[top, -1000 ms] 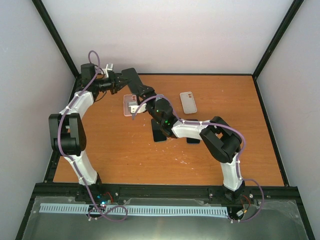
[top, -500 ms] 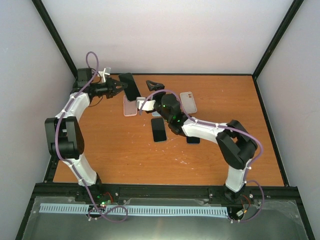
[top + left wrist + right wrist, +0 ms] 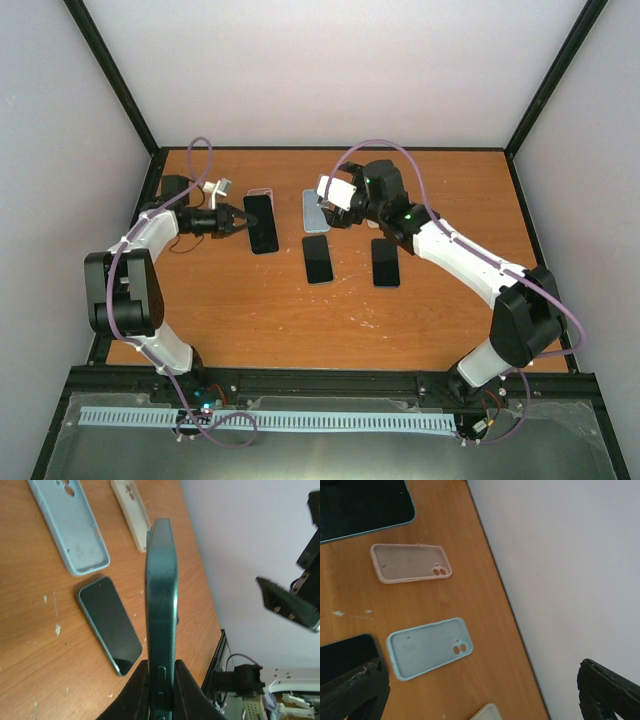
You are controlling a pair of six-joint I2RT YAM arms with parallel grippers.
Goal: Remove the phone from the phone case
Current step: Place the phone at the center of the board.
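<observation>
**Step in hand:** the extraction appears complete. The left hand (image 3: 243, 222) is clamped on the long side of the bare dark-teal phone (image 3: 262, 222). It holds the phone roughly level, well above the counter (image 3: 440, 320). The pink case (image 3: 410, 563) lies empty near the phone. The right hand (image 3: 338, 203) is empty, with its fingers wide apart above the blue case (image 3: 313, 208).

**Next move, as judged:** lower the phone flat onto bare wood beside the 2 loose phones (image 3: 318, 259), then release. Keep it off the cases.

**Surroundings:** the counter is orange-brown wood with white scuffs. Pale walls (image 3: 340, 70) and black frame posts enclose it on 3 sides.
</observation>
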